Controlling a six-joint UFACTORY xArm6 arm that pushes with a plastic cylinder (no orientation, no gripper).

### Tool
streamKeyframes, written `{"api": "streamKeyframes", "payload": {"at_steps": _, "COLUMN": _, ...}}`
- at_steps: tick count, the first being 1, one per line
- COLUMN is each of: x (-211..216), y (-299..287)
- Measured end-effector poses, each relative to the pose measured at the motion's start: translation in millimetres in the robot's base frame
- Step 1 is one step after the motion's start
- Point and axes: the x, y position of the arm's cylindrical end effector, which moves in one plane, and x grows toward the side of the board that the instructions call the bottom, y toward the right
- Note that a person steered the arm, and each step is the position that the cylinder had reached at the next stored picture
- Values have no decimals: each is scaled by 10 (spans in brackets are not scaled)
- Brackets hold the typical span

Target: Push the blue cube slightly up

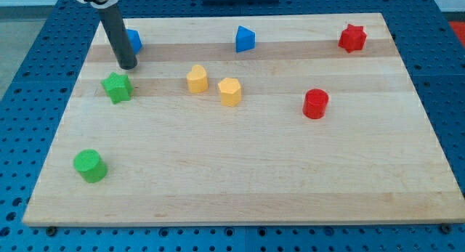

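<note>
The blue cube (134, 41) sits near the board's top left, partly hidden behind my dark rod. My tip (127, 65) rests on the board just below the cube, touching or nearly touching its lower edge. A second blue block (245, 38), of wedge-like shape, stands at the top middle. A green star (116, 86) lies just below my tip.
A yellow heart-shaped block (196, 78) and a yellow hexagon (229, 91) stand mid-board. A red cylinder (315, 104) is to the right, a red star (352, 37) at the top right, a green cylinder (89, 165) at the bottom left. The wooden board (254, 179) lies on a blue pegboard.
</note>
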Motion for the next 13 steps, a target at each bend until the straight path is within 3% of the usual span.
{"api": "streamKeyframes", "payload": {"at_steps": 4, "x": -359, "y": 52}}
{"api": "streamKeyframes", "payload": {"at_steps": 7, "x": -214, "y": 52}}
{"api": "streamKeyframes", "payload": {"at_steps": 11, "x": -297, "y": 1}}
{"api": "streamKeyframes", "payload": {"at_steps": 13, "x": -534, "y": 1}}
